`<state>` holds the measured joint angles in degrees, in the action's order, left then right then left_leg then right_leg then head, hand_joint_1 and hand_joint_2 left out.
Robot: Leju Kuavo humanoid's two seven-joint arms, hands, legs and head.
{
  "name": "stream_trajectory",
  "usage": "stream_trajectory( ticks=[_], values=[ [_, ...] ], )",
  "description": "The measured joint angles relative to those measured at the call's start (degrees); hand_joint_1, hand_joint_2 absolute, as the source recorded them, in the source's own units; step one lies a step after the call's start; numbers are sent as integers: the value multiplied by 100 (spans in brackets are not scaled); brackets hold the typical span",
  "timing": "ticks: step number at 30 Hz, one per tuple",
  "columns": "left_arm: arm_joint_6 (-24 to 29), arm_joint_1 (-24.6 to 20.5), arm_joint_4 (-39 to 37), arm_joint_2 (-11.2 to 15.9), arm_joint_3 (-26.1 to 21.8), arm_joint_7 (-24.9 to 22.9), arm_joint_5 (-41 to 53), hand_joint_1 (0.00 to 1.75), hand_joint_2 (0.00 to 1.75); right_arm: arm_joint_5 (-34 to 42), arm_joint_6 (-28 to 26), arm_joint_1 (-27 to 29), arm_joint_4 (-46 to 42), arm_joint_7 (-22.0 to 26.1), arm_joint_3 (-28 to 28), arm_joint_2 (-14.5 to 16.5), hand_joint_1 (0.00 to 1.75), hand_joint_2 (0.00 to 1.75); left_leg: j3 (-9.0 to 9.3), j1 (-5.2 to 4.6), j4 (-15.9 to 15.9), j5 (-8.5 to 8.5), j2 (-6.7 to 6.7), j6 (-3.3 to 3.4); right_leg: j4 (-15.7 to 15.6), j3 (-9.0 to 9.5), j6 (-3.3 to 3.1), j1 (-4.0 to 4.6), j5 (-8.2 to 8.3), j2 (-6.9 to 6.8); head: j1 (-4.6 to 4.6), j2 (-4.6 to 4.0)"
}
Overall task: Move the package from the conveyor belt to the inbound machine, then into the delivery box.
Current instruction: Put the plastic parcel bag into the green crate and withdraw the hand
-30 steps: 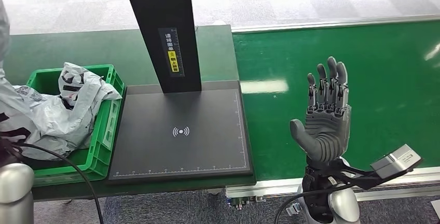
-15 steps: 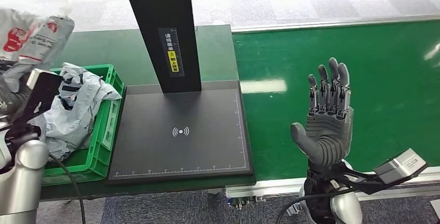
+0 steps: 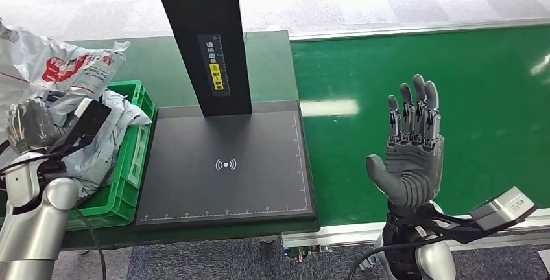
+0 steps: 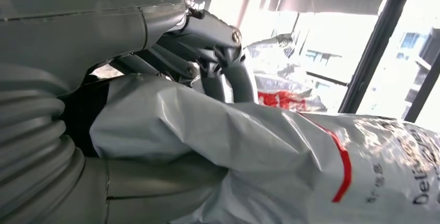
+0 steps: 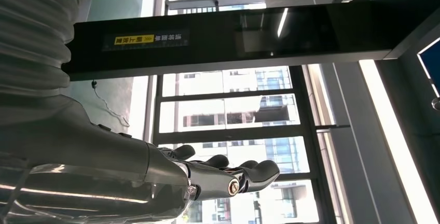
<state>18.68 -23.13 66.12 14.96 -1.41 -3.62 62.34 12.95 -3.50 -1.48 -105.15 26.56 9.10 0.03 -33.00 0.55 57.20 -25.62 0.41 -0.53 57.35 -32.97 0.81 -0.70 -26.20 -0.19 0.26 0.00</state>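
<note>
A grey-white plastic package [image 3: 68, 66] with red print hangs at the far left, above the green delivery box [image 3: 132, 163]. My left hand [image 3: 29, 128] grips its lower end; in the left wrist view the fingers [image 4: 220, 58] curl over the crinkled package [image 4: 290, 156]. The black inbound machine platform [image 3: 259, 183] lies bare beside the box. Over the front edge of the green conveyor belt [image 3: 467, 85], my right hand [image 3: 410, 147] stands upright with fingers spread and nothing in it, and the right wrist view shows it [image 5: 155, 177] the same way.
Other grey packages [image 3: 107, 121] fill the delivery box. The machine's black column [image 3: 207, 34] rises behind the platform, also seen as column [image 5: 233, 32]. The table's front edge runs just before the box and platform.
My left arm has lifted the package up from the lower left and carried it right, over the box. The right hand has barely moved.
</note>
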Motion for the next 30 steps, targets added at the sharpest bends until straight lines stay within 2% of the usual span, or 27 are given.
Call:
stream_trajectory(
  ticks=[5, 9, 18, 22, 27, 30],
  values=[
    [-113, 42, -29, 65, 71, -17, -162, 0, 175, 15, 46, 130, -3, 27, -54, -7, 0, 175, 1, 0, 0, 0, 0, 0, 0, 1, 0, 0, 0, 0, 1, 0],
    [-69, 248, 345, 93, 110, 93, -510, 0, 175, -17, 84, 266, -78, 53, -116, -8, 0, 175, -1, 0, 0, 0, 0, 0, 0, 0, 0, 0, 0, 0, 0, 0],
    [568, 1430, 2728, 20, 136, 364, -818, 0, 175, -134, 109, 519, -248, 66, -223, -7, 0, 175, -4, -1, 0, -12, 6, 4, -3, -4, 4, -2, -5, 4, 1, 0],
    [919, 1729, 3473, -51, 132, 520, -734, 0, 175, -160, 102, 568, -301, 77, -255, -5, 0, 175, -2, -1, 0, -12, 6, 3, -3, -1, 4, -1, -5, 5, 0, 0],
    [1538, 2001, 4250, -183, 151, 1011, -889, 0, 175, -231, 25, 584, -337, 80, -274, 4, 0, 175, 3, 0, 0, -11, 6, 3, -3, 2, 4, -1, -4, 4, 0, 0],
    [1593, 2096, 4523, -260, 323, 1275, -1178, 0, 175, -292, -52, 585, -335, 85, -274, 15, 0, 175, 3, -1, 0, -11, 5, 3, -3, 3, 4, -1, -4, 4, 1, 0]
  ],
)
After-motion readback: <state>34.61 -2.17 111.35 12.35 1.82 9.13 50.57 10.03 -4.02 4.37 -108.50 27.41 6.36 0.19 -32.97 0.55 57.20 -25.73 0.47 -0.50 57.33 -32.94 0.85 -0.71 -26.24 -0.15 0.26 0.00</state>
